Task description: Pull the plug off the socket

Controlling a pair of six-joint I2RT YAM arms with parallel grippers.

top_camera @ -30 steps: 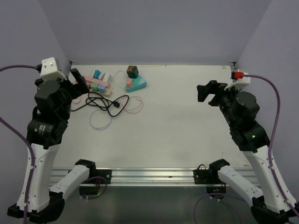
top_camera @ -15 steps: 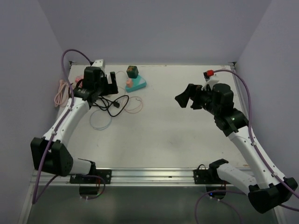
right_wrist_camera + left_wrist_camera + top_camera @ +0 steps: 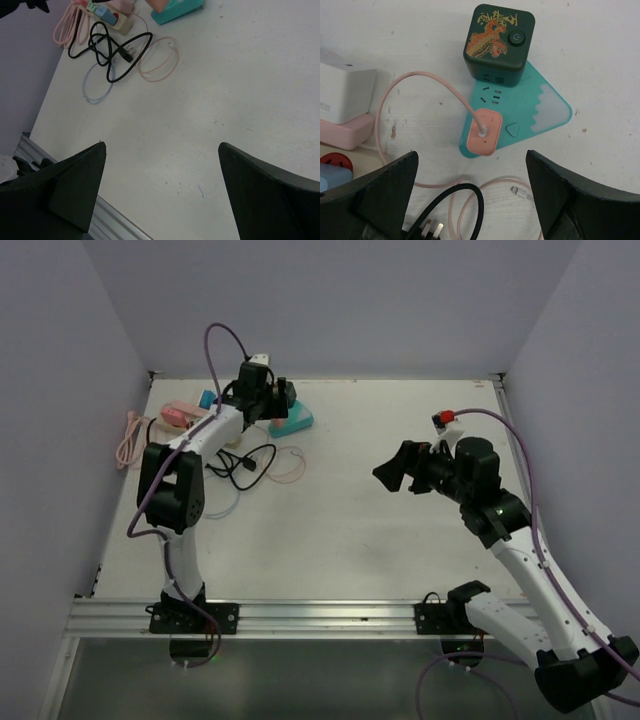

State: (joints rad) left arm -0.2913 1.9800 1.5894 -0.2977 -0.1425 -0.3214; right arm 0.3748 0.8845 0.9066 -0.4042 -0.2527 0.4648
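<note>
Hanging over the far left part of the worktop point(image 3: 600, 50), the left hand point(image 3: 471, 165) is held with its fingers wide apart and nothing between them. It is pointed at a slant down at the pink plug point(image 3: 483, 131), apparently so that a finger can be brought to each side of it. The plug is seated in the near corner of the flat teal socket point(image 3: 540, 107), and its pink cord point(image 3: 420, 75) arcs away to the left. A dark green cube point(image 3: 498, 37) is plugged into the far end of the same socket. It stands close behind the plug, so little room is judged to be left on that side. The right hand point(image 3: 161, 147) is kept well apart over bare worktop, fingers spread and empty, probably to stay out of the way.

On the cube a gold dragon-like figure is printed beside a round button with a power symbol. No words on it can be read. Faint grey lettering is seen on the white charger point(image 3: 345, 92) at the left edge, but it is cut off and too small to be made out.
</note>
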